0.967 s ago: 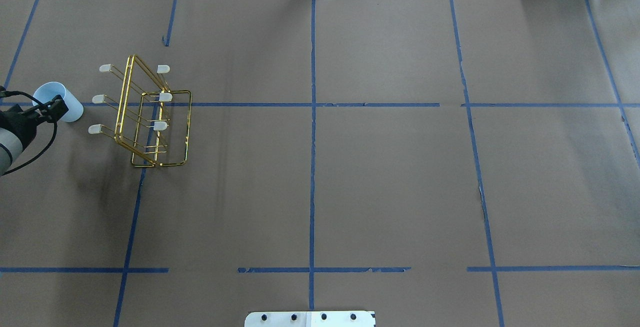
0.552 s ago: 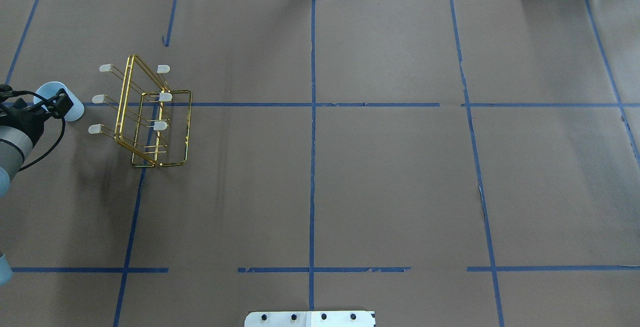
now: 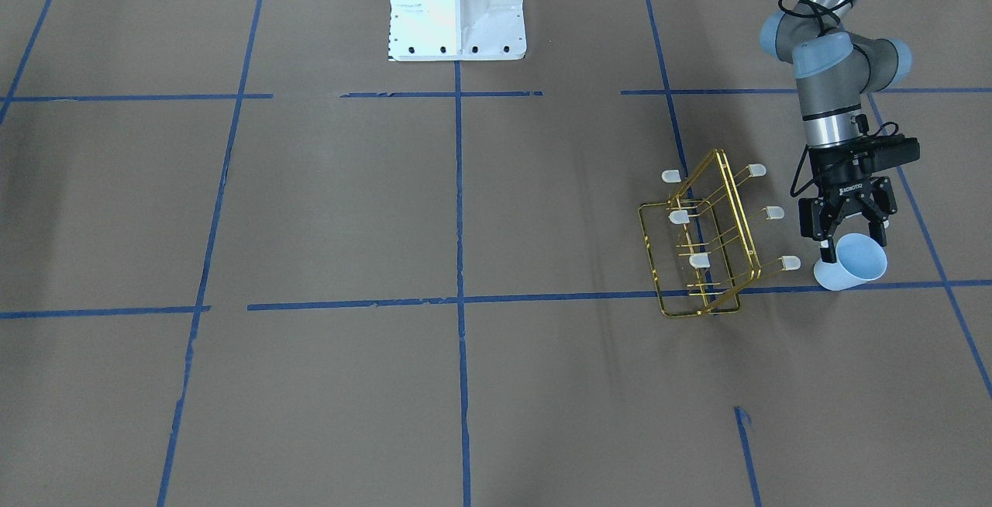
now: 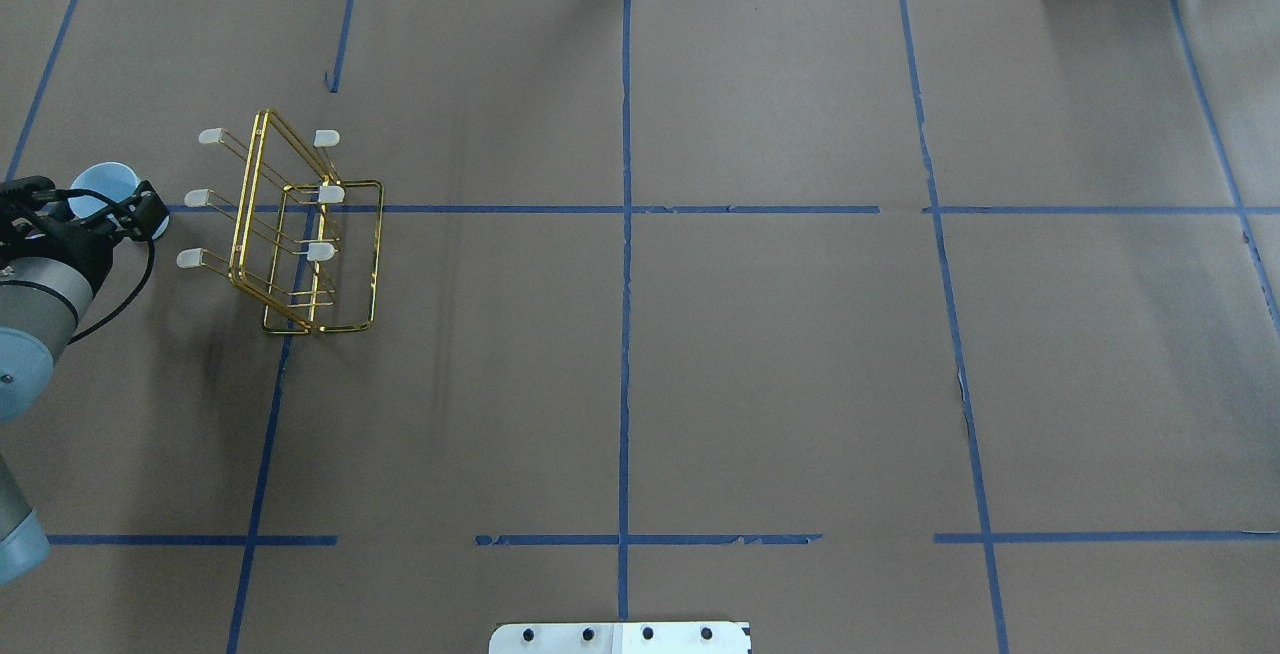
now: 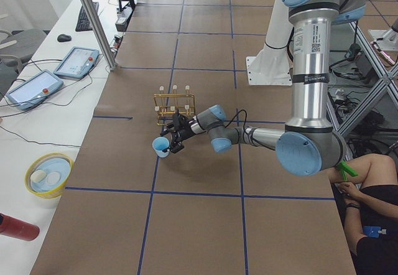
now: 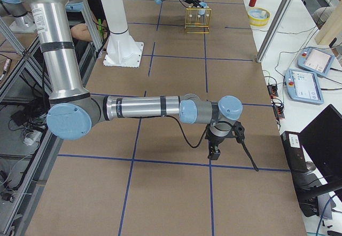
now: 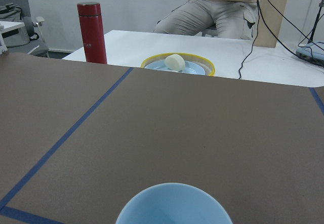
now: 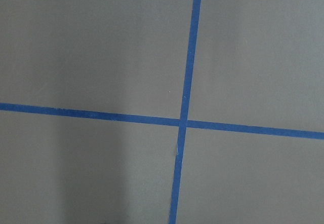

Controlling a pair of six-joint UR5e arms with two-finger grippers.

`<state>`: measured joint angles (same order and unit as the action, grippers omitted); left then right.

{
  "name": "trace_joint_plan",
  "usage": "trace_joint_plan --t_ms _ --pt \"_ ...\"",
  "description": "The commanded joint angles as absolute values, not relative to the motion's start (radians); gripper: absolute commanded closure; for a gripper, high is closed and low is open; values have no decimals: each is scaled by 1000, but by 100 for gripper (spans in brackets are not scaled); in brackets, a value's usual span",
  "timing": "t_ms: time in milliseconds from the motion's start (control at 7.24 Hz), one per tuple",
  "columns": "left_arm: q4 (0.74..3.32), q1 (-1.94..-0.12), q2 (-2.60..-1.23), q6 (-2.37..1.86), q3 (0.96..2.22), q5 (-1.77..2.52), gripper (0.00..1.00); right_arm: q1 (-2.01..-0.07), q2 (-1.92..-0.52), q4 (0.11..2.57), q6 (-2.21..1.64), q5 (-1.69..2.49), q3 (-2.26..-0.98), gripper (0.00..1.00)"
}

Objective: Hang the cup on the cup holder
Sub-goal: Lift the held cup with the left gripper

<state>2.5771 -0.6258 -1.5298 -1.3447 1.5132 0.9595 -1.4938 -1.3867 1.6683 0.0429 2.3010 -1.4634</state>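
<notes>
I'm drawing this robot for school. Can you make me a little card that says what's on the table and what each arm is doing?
cup: pale blue, standing on the table with its mouth up, not hung yet
cup holder: gold wire rack close beside the cup, not touching it; all six prongs bare
left tool: open, just above the cup's rim
right tool: far from the cup, over a blue tape crossing; open or shut, cannot tell
table: brown paper with blue tape lines
</notes>
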Motion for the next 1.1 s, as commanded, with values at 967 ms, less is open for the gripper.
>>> trace_joint_plan --t_ms 967 --pt "2576 -589 -1600 -1377 1384 905 0 -1494 -1387 1669 43 2301 -1463 0"
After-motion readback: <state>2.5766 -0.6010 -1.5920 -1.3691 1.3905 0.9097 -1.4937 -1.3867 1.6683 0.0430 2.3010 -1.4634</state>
